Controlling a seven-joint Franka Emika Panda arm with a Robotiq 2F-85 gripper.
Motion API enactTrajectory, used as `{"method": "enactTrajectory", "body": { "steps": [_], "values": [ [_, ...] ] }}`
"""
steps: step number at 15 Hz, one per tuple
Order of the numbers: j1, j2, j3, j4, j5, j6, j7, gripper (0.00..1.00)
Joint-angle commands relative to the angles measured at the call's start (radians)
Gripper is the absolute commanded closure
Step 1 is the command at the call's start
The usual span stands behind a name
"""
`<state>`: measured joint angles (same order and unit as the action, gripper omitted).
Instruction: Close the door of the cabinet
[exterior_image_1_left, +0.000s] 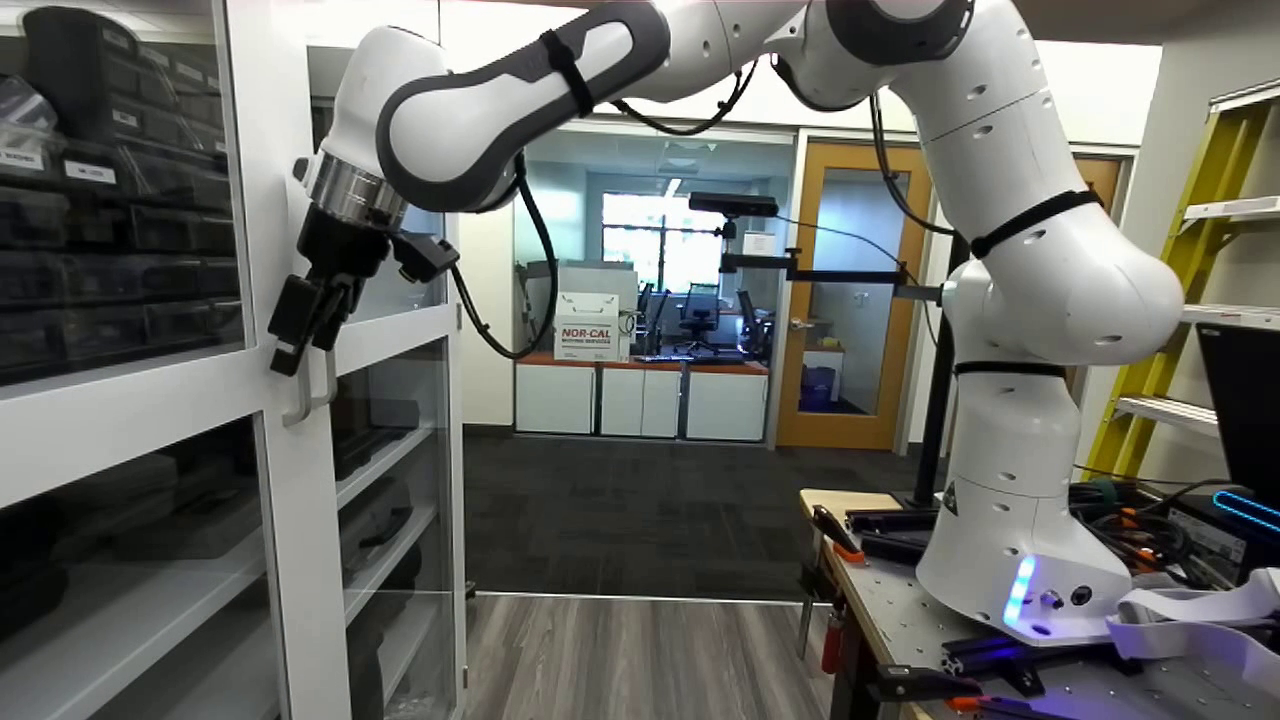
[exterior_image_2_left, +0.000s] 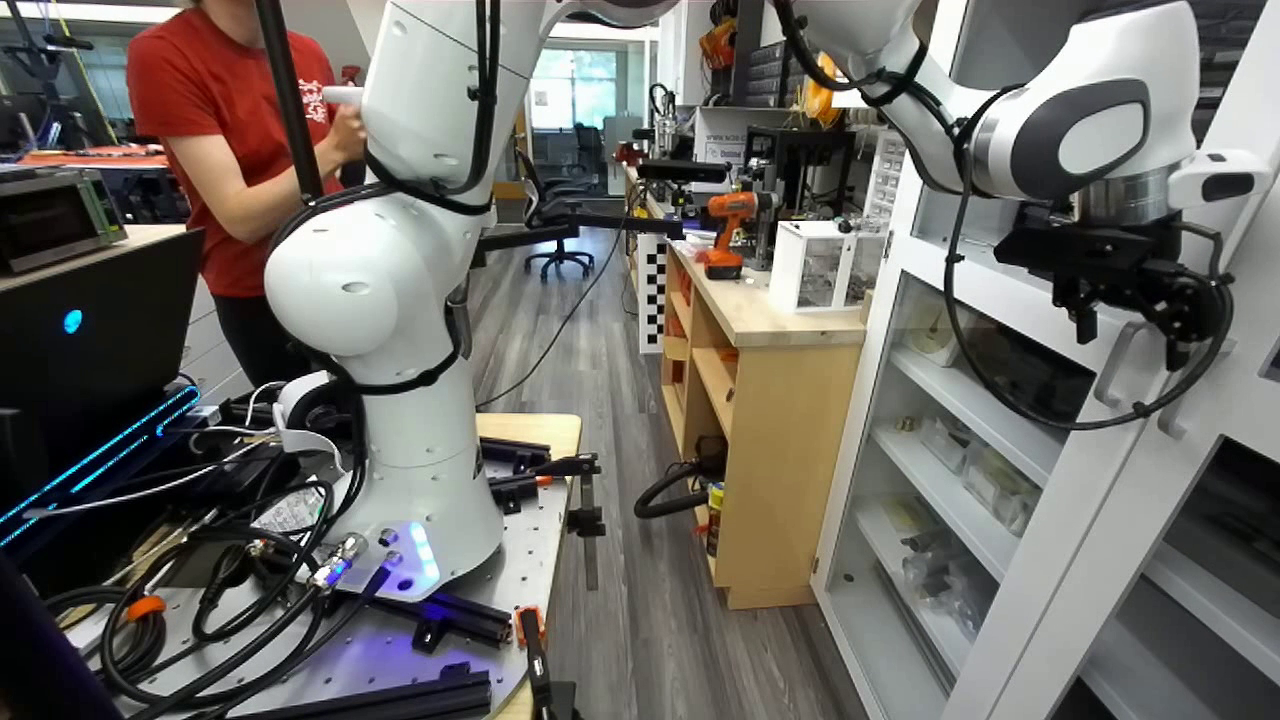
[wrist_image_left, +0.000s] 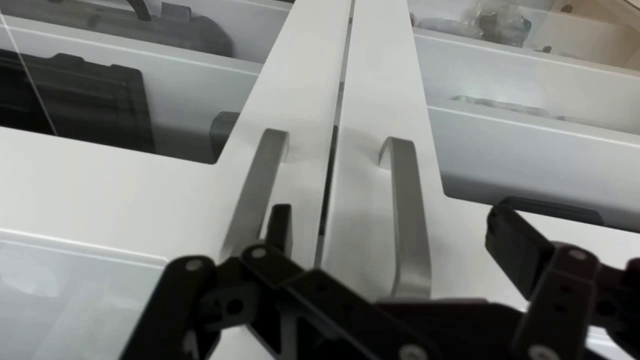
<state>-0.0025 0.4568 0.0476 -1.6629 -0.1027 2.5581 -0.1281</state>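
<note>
The white cabinet (exterior_image_1_left: 310, 580) shows in both exterior views, across the floor (exterior_image_1_left: 580, 650) from the bench (exterior_image_1_left: 890, 612) on which the arm (exterior_image_1_left: 710, 50) is mounted. In the wrist view a door (wrist_image_left: 305, 85) on the left and a second door (wrist_image_left: 382, 75) on the right lie side by side, a narrow dark gap running between their edges; whether both are fully closed cannot be told. The arm stretches over the floor, and the tool (wrist_image_left: 395, 232) points downward at a tilt in front of the doors. It is spread wide, its fingers (wrist_image_left: 517, 245) well apart. Between the fingertips, in the wrist view, lies the grey handle (wrist_image_left: 411, 215) of the second door, while the other handle (wrist_image_left: 257, 185) is just beside the fingertip on the left of that view; whether either touches the tool cannot be told. Inside the cabinet, in an exterior view, dark bins (exterior_image_1_left: 180, 240) with labels fill the upper part, and in an exterior view clear containers (exterior_image_2_left: 1000, 487) rest on a shelf (exterior_image_2_left: 940, 492) lower down. In an exterior view a person in a red shirt (exterior_image_2_left: 235, 140) stands beyond the arm, and an orange drill (exterior_image_2_left: 733, 232) stands upright on a wooden shelf unit (exterior_image_2_left: 790, 460).
</note>
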Motion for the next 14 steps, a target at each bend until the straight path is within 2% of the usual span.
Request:
{"method": "enactTrajectory", "body": {
  "steps": [1, 8, 14],
  "values": [
    [0.007, -0.054, -0.026, -0.032, -0.005, -0.097, 0.011, 0.0],
    [0.004, -0.172, -0.029, -0.106, 0.017, -0.302, 0.046, 0.0],
    [0.003, -0.272, -0.037, -0.178, 0.012, -0.402, 0.093, 0.0]
  ]
}}
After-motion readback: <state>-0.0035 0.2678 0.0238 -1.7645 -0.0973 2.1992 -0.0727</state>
